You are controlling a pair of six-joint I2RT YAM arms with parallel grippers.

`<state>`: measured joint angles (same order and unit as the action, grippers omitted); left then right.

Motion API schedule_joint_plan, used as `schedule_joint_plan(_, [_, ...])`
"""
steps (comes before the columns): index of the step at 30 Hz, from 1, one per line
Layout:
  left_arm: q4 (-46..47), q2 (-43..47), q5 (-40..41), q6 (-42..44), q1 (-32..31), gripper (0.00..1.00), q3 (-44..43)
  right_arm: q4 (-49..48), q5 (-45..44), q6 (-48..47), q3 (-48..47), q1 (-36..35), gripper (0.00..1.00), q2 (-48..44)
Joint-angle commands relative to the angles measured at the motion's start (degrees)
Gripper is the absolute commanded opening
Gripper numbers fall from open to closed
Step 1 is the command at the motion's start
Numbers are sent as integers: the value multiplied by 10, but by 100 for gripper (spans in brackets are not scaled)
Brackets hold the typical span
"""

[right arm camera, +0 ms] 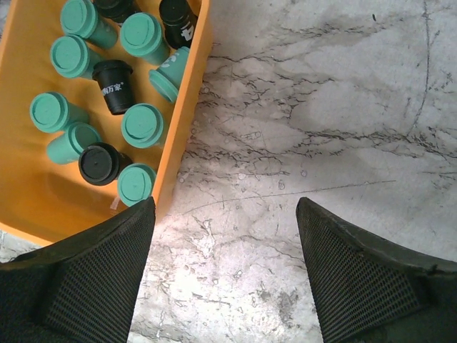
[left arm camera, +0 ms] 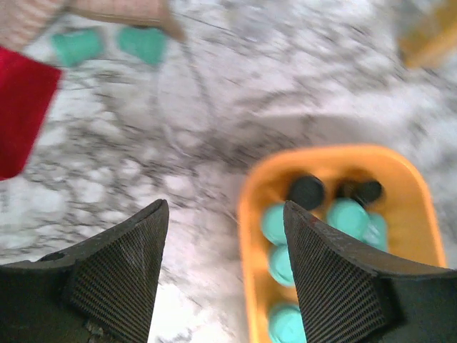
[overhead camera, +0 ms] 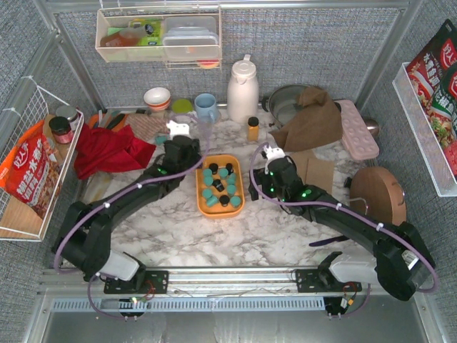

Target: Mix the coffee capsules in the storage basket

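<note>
Teal and black cup-shaped capsules sat in a shallow orange plastic basket.
Left gripper and right gripper gaped wide, apparently empty.

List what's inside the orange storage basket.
The storage basket holds teal and black coffee capsules, some tipped over. Its floor shows between them.
</note>
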<state>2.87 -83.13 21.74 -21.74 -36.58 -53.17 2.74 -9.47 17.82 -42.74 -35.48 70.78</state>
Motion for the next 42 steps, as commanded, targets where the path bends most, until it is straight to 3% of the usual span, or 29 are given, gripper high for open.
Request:
schedule_joint_plan(1, [-11, -34, 24, -24, 80, 73, -27, -16, -15, -2, 6, 2, 85, -7])
schedule_joint_plan(5, [-21, -111, -18, -41, 141, 74, -89, -16, -15, -4, 6, 2, 85, -7])
schedule_joint_plan(13, [-31, -255, 7, -71, 179, 73, -223, -14, -18, -9, 6, 2, 85, -6])
schedule_joint_plan(22, [57, -347, -22, -66, 198, 71, -265, -14, -10, -10, 1, 2, 85, 7])
schedule_joint_plan(28, [101, -379, 1, -55, 199, 71, -274, -12, -7, -12, -1, 1, 85, 11])
schedule_joint_plan(42, [-3, -484, 27, -48, 206, 70, -404, -8, -1, -12, -5, 2, 85, 16])
